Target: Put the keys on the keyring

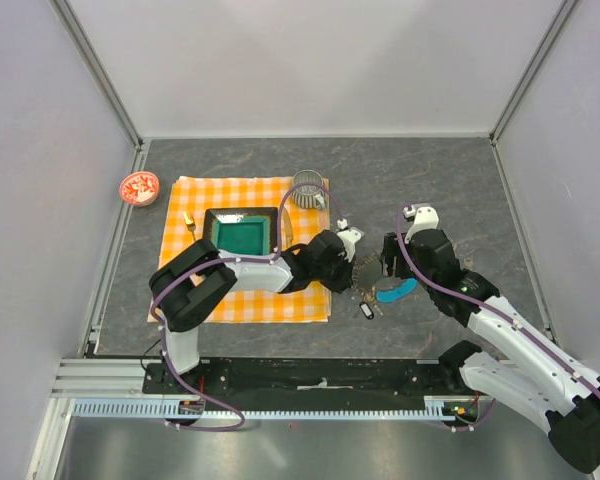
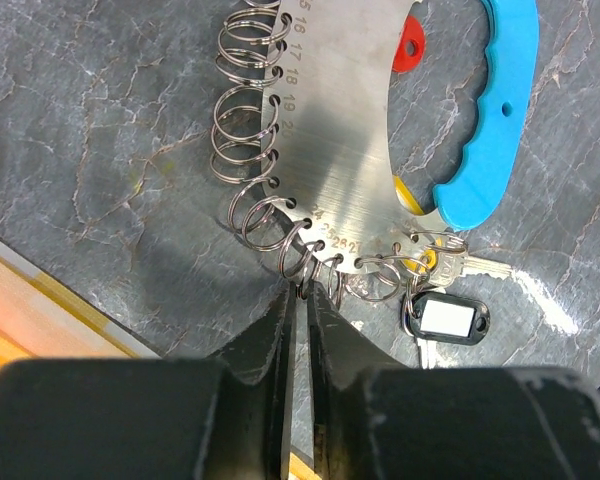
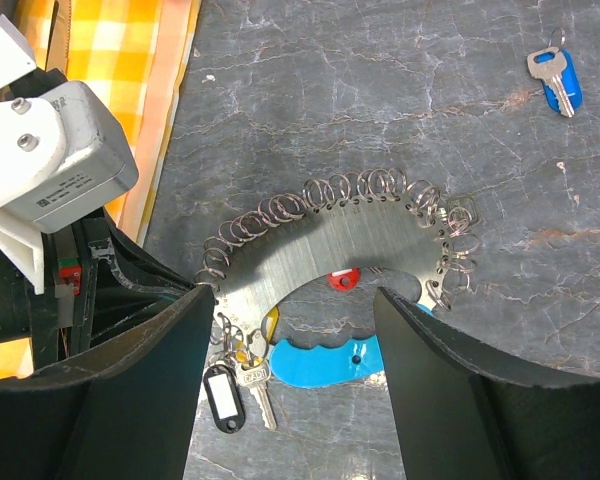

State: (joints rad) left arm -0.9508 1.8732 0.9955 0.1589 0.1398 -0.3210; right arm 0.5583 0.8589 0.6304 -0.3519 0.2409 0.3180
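Note:
The keyring [image 2: 330, 130] is a steel crescent plate edged with many split rings, with a cyan-blue handle [image 2: 490, 120]. It lies on the dark tabletop [image 1: 378, 283]. My left gripper [image 2: 307, 290] is shut on one small split ring at the plate's lower edge. A silver key with a yellow head [image 2: 460, 264], a white tag [image 2: 450, 318] and a red head [image 2: 410, 45] are at the plate. My right gripper [image 3: 292, 295] is open and empty above the keyring [image 3: 350, 240]. A blue-headed key [image 3: 555, 80] lies loose, apart from the ring.
An orange checked cloth [image 1: 245, 300] carries a green tray [image 1: 242, 233]. A ribbed grey cup [image 1: 307, 188] stands at its far right corner. A red and white dish [image 1: 138, 187] sits far left. The two arms are close together over the keyring.

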